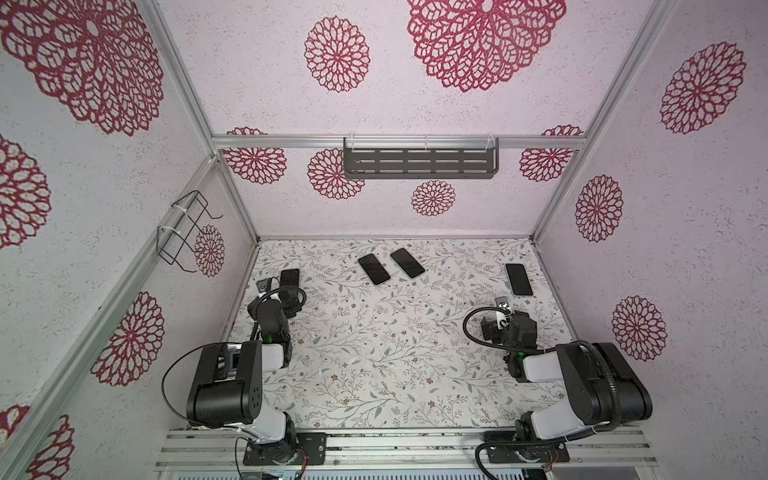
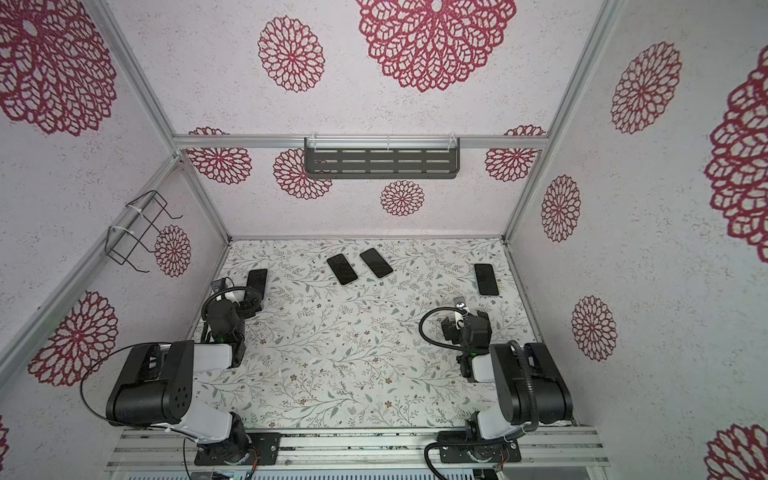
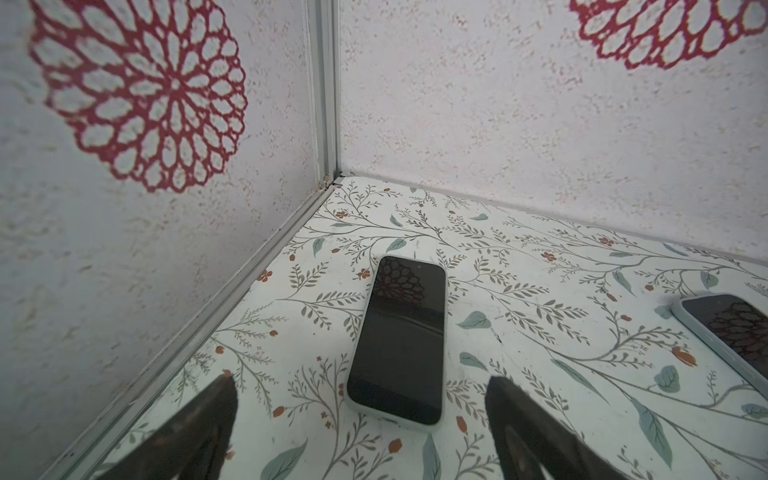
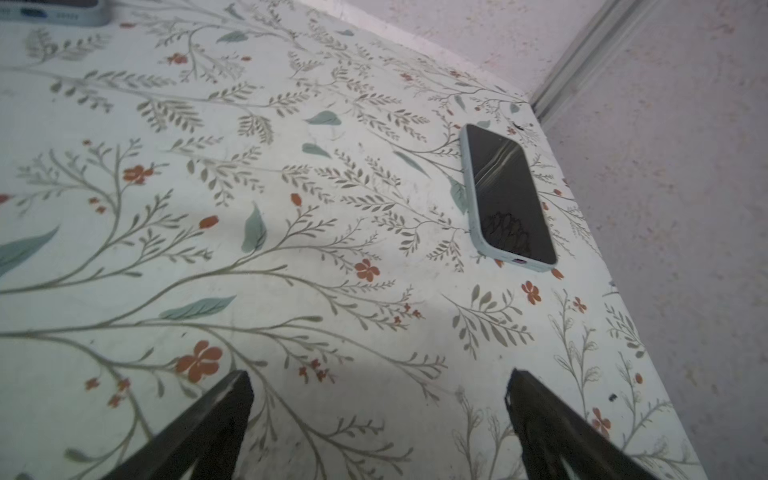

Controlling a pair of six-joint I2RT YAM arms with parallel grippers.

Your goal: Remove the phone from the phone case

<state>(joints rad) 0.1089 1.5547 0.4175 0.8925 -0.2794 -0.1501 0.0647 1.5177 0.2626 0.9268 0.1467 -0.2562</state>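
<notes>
Here, the left arm (image 1: pixel 266 320) bends low and reaches to the far left corner of the tabletop (image 1: pixel 374 353). The left hand (image 3: pixel 361 390) is open wide and holds nothing. Its two fingers (image 3: pixel 216 399) stand on either side of the near end of the left phone (image 3: pixel 399 340), with a gap on each side. This phone lies flat, screen up, in its pale case (image 3: pixel 390 420), near the left wall.

The right arm (image 1: pixel 519 332) also bends low and points to the far right. The right hand (image 4: pixel 379 376) is wide open too, with only bare tabletop between its fingers. The right phone (image 4: pixel 509 195) lies flat in a pale case further off, near the far right corner.

Two middle phones (image 1: pixel 373 269) lie side by side at the far edge.

In both top views the left hand (image 1: pixel 291 301) hides the near end of the left phone (image 1: pixel 289 276), and the fingers of the right hand are hard to make out. Another phone is cut off at the edge of each wrist view.
</notes>
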